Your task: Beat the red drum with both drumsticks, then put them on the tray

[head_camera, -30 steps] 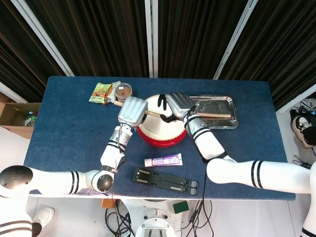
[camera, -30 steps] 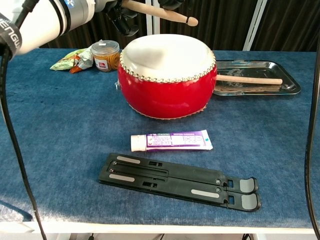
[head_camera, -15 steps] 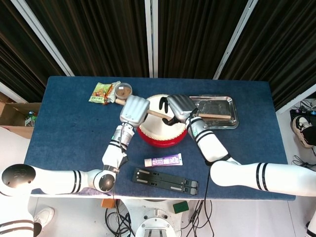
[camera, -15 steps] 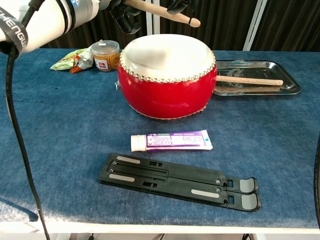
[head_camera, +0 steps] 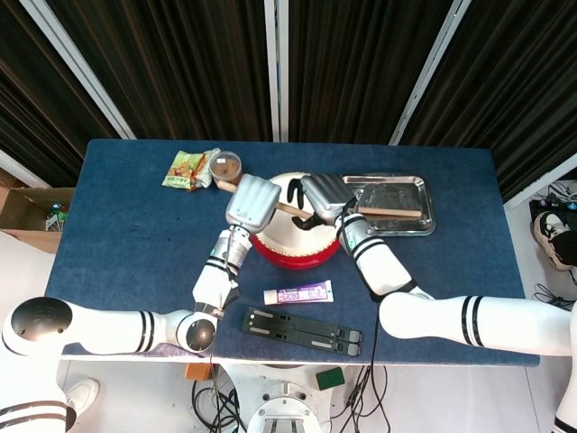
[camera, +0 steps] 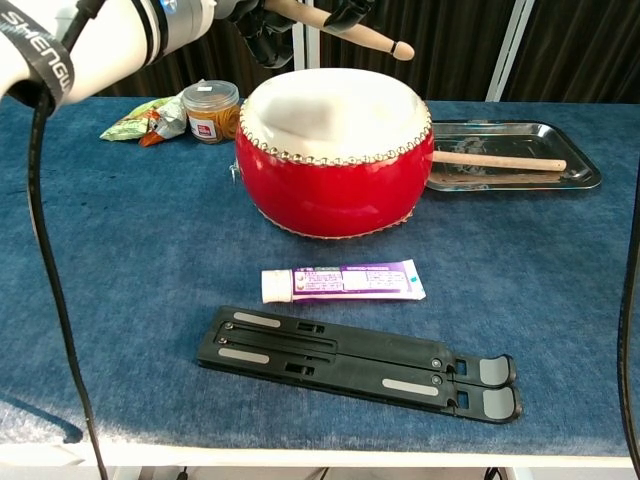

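Your red drum sits near the middle of the blue table, its pale skin facing up, and above that skin you are holding 1 drumstick in the air, tilted so its rounded tip hangs lower toward the drum's 3 o'clock side without touching the head. Your left hand is wrapped around the middle of that stick at the drum's 9 o'clock edge; in the chest view only its dark fingers show at the top of the frame, curled on the wood. Your right hand hovers over the drum's 2 o'clock edge, back of the hand to the camera; its fingers are half open, and no stick shows in it. The other drumstick lies lengthwise in the metal tray, which rests just beside the drum at 3 o'clock. At 6 o'clock from the drum you have a purple-and-white tube lying on its side, and nearer the table's front edge a black folded stand lying flat. At 10 o'clock from the drum stands a small jar with a clear lid, and touching it on the far side is a green snack packet.
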You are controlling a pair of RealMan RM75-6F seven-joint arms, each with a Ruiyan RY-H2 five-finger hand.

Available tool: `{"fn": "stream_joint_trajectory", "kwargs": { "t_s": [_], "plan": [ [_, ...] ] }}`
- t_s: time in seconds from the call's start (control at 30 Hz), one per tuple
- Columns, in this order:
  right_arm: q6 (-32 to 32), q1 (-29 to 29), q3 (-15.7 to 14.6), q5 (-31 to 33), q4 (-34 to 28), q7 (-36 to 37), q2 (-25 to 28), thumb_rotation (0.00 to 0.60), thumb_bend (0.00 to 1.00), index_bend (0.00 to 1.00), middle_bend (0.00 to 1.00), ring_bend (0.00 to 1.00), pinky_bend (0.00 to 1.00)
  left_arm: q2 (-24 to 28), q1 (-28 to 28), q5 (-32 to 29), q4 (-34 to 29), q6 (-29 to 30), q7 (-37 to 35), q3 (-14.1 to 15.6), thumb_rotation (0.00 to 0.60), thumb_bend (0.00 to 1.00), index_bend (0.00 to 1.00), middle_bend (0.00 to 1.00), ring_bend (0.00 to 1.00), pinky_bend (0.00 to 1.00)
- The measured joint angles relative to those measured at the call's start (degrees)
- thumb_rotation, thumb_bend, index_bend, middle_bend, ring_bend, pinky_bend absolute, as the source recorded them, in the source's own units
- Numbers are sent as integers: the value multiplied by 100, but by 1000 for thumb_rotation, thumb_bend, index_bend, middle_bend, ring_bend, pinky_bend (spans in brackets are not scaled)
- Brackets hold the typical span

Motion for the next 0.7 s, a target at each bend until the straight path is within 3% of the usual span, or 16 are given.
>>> {"fn": "stream_joint_trajectory", "kwargs": {
  "t_s": [0.7],
  "plan": [
    [146,19,3,2,-8,-29,-115,600,407,541,538,370,404,-22,-78,-94,-5,43,61,12,600,411,1000,1000,1000,1000]
  ]
}}
